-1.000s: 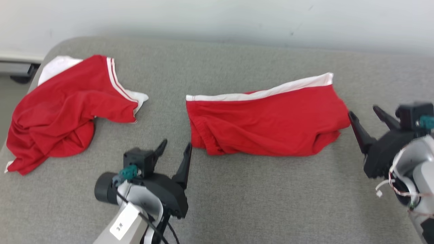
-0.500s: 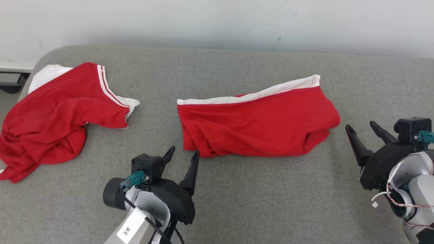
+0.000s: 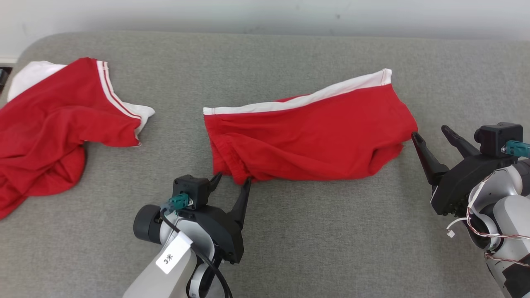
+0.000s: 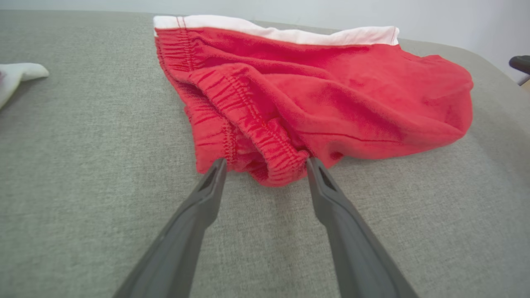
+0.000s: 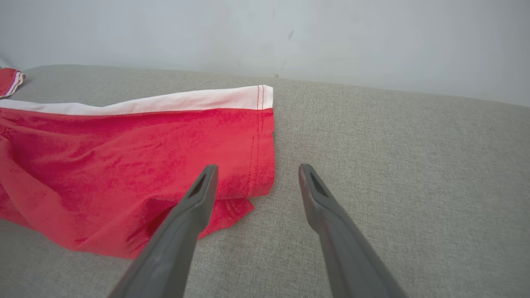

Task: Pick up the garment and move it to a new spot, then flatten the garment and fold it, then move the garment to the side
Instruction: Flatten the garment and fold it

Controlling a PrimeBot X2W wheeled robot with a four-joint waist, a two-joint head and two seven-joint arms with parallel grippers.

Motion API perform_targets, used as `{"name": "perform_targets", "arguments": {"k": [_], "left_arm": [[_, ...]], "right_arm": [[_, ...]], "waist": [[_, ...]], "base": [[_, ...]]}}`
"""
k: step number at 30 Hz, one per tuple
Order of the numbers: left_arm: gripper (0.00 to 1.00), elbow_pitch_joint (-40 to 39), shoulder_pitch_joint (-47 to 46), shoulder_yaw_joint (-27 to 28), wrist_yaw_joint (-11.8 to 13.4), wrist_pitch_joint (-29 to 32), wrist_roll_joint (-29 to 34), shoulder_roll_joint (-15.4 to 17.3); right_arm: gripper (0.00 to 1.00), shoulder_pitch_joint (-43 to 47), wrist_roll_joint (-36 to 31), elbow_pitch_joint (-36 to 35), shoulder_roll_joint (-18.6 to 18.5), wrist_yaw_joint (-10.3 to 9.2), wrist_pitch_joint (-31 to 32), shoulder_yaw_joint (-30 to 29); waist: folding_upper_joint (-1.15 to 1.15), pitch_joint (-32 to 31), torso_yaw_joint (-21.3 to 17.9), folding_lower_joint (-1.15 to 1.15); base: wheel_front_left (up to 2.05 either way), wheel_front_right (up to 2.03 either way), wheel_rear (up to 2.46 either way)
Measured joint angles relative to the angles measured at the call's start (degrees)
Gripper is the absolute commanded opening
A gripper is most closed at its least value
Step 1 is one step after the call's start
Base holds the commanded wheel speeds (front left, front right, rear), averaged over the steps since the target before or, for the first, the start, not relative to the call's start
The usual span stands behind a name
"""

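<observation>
The garment [image 3: 310,136], red shorts with a white side band, lies near the middle of the grey padded surface [image 3: 331,248], doubled over on itself with stacked layers showing along its near edge. Judged from this, pick-up, relocation and at least one fold appear complete, though wrinkles remain. A further fold or the move to the side appears outstanding. The left gripper [image 3: 232,179] stands fully spread and holds nothing, its tips at the garment's near left corner. The right gripper [image 3: 430,131] is likewise wide apart and empty, just beside the garment's right end. A second red garment [image 3: 54,124] lies crumpled at the left edge of the surface, well apart. The left wrist view adds detail the head view lacks: the gathered elastic waistband [image 4: 248,107] bulges between the two fingers. The right wrist view shows the stitched leg hem [image 5: 261,145], with one finger over cloth and the other over bare surface. Contact cannot be determined.
</observation>
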Motion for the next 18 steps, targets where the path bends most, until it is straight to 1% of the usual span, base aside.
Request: {"name": "perform_targets", "arguments": {"k": [1, 2, 3, 5, 6, 7, 8, 14, 18], "left_arm": [[0.90, 0.5, -0.4, 0.0, 0.0, 0.0, 0.0, -0.1], [0.82, 0.7, -0.7, 0.1, -0.1, 0.0, 0.0, -0.2], [0.69, 1.0, -0.7, 0.1, -0.2, 0.0, 0.0, -0.3], [0.50, 1.8, -0.8, 0.1, -0.3, 0.0, -0.1, -0.5], [0.28, 2.3, -1.0, 0.0, -0.3, 0.0, -0.1, -0.6], [0.03, 2.7, -1.4, -0.1, -0.4, 0.0, -0.1, -0.7], [0.00, 2.9, -1.8, 0.0, -0.6, 0.0, -0.1, -0.8], [0.00, 4.3, -2.8, 0.0, -0.8, -0.1, -0.2, -1.0], [0.00, 5.2, -3.0, 0.0, -0.8, -0.1, -0.2, -1.1]], "right_arm": [[1.00, 0.0, 0.0, 0.0, 0.0, 0.01, 0.0, 0.0], [1.00, -0.1, 0.0, 0.1, 0.0, 0.00, 0.0, 0.0], [1.00, -0.1, 0.0, 0.1, 0.0, 0.00, 0.0, 0.0], [1.00, -0.1, 0.0, 0.1, 0.0, 0.00, 0.0, 0.0], [1.00, -0.1, 0.0, 0.3, 0.0, 0.00, -0.1, -0.1], [1.00, -0.1, 0.0, 0.4, -0.1, 0.00, -0.1, -0.2], [1.00, -0.1, 0.0, 0.5, -0.2, 0.00, -0.1, -0.3], [1.00, -0.1, 0.0, 1.2, -0.4, 0.09, -0.1, -0.3], [1.00, -0.2, 0.1, 2.3, -0.6, 1.04, 1.0, 0.1]], "waist": [[0.00, 0.3, -0.2, 0.00], [0.00, 0.5, -0.5, 0.00], [0.00, 0.7, -0.7, 0.00], [0.00, 1.1, -1.1, 0.00], [0.00, 1.3, -1.3, 0.00], [0.00, 1.4, -1.5, 0.00], [0.00, 1.5, -1.6, 0.00], [0.00, 1.7, -1.6, 0.00], [0.00, 1.7, -1.0, 0.00]], "base": [[0.00, 0.00, 0.00], [0.00, 0.00, 0.00], [0.00, 0.00, 0.00], [0.00, 0.00, 0.00], [0.00, 0.00, 0.00], [0.00, 0.00, 0.00], [0.00, 0.00, 0.00], [0.00, 0.00, 0.00], [0.00, 0.00, 0.00]]}}
